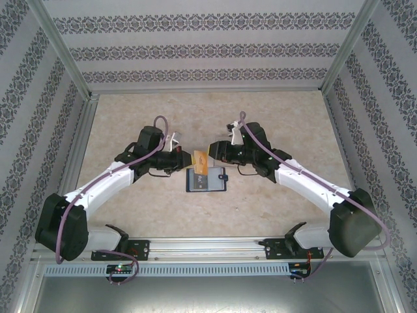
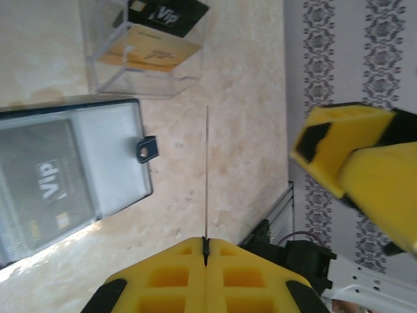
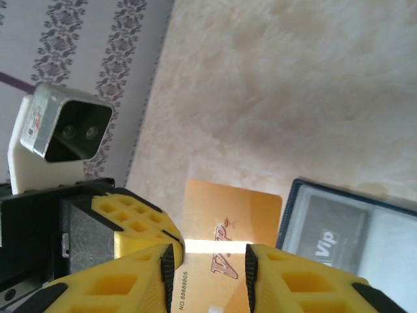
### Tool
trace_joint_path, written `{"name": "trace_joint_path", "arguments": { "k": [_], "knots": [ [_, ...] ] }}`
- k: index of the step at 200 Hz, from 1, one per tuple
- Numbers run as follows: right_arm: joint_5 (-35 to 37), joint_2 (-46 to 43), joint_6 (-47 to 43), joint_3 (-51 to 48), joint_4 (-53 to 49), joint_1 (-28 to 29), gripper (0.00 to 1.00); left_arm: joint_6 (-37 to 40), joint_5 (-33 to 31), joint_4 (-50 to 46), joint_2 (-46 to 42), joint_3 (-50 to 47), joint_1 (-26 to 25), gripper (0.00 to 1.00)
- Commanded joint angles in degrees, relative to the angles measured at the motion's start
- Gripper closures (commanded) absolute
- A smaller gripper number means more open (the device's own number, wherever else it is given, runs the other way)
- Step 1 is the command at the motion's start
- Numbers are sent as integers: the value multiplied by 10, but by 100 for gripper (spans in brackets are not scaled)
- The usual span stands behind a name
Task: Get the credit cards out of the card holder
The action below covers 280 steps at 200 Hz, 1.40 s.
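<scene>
we see the open card holder (image 1: 206,180) flat on the table (image 1: 130,215), a grey vip card (image 2: 45,195) inside; just beyond, the left gripper (image 2: 206,244) pinches a gold credit card (image 3: 228,215); the right gripper (image 3: 210,261) faces it, fingers (image 3: 306,287) spread.

The card holder (image 1: 215,183), navy, lies open and flat, a grey Vip card (image 2: 40,195) in one panel. The gold card (image 3: 228,215) is raised on edge just beside it.

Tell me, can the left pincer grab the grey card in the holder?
Probably not yet. The left pincer is shut on the gold card, so it is full. The grey Vip card lies in view in the open card holder.
</scene>
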Motion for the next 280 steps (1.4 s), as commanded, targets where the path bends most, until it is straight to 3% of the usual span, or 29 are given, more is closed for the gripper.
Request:
{"name": "trace_joint_path", "arguments": {
  "k": [1,121,184,200,217,239,262,280],
  "knots": [
    [-57,18,48,-30,76,-9,65,-26,35,58,-19,11,10,100],
    [-128,51,150,-88,254,-28,71,-65,69,122,-17,-8,22,100],
    [-135,35,152,-99,261,-39,100,-42,57,90,-1,-4,24,100],
    [-137,25,145,-99,248,-44,100,-35,53,79,1,-4,26,81],
    [-136,13,132,-97,229,-50,100,-27,50,66,2,-2,27,43],
    [-135,-1,99,-87,184,-64,100,-15,38,39,-4,-1,34,16],
    [-126,-12,0,-44,59,-73,100,-4,25,15,-19,1,45,5],
    [-72,-16,-123,14,-86,-74,100,7,13,-8,-33,5,51,1]
  ]
}}
